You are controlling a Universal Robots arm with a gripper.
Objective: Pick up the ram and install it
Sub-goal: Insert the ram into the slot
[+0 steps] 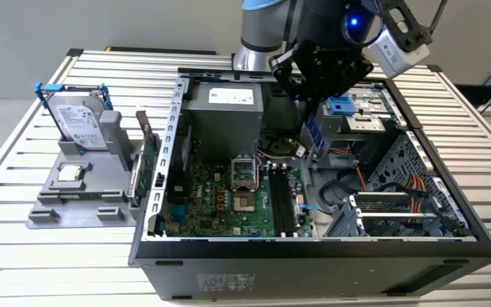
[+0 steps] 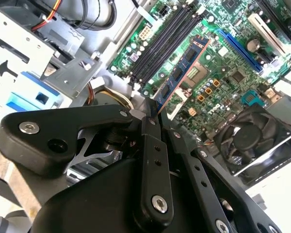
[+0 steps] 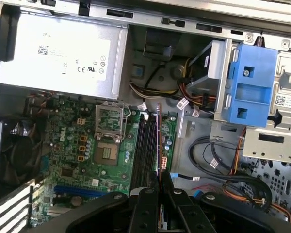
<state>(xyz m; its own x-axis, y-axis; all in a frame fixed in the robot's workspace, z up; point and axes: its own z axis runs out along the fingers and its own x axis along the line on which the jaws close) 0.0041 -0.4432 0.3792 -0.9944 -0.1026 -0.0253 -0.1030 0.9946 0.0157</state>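
The ram (image 1: 314,135) is a slim blue stick with black chips, hanging upright inside the open computer case (image 1: 314,248). My gripper (image 1: 311,112) is shut on its upper end. In the second wrist view the ram (image 2: 183,69) runs out from the gripper (image 2: 150,114) over the motherboard, above and roughly parallel to the black memory slots (image 2: 162,41). In the first wrist view the ram (image 3: 159,141) shows edge-on beyond the gripper (image 3: 160,180), beside the slots (image 3: 144,145). In the exterior view the slots (image 1: 281,204) lie below it and nearer the front of the case.
A grey power supply (image 1: 228,105) fills the case's back corner, with a processor socket (image 1: 242,173) in front of it. A blue-clipped drive bay (image 3: 250,82) and orange cables (image 1: 403,185) crowd one side. A fan (image 2: 254,138) sits nearby. Outside stand a hard drive (image 1: 79,121) and a green card (image 1: 148,163).
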